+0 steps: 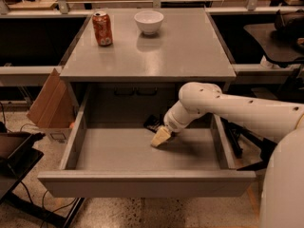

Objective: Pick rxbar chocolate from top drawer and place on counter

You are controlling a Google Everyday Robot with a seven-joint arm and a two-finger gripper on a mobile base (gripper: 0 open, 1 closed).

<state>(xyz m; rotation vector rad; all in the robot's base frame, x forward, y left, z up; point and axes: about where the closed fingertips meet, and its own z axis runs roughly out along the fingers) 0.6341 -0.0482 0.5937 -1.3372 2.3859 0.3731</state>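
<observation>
1. Robot hand [160, 137] sits low inside the top drawer [142, 186], its pale tip tilted down toward the grey floor a little behind the middle; whether it is open or closed cannot be told
2. Black-wrapped rxbar chocolate [152, 123] lies on the drawer floor just behind and to the left of the hand, close to the back wall; part of the wrapper is hidden by the hand, and whether the two touch cannot be judged
3. White arm [237, 110] comes in from the right, passes above the drawer's right side wall and bends down beneath the front edge of the bench [185, 51]
4. Drawer stands pulled well out, front panel nearest the camera; plain grey floor runs from the hand to the left wall and forward to the front panel, while the right wall lies near the arm
5. Orange soda can [102, 28] stands upright near the bench's back left corner, and a white bowl [148, 22] stands beside it by the back edge, the two apart; smooth grey top stretches from them to the front and right edges
6. Cardboard box [50, 103] leans on the ground beside the cabinet, outside the drawer's left wall
</observation>
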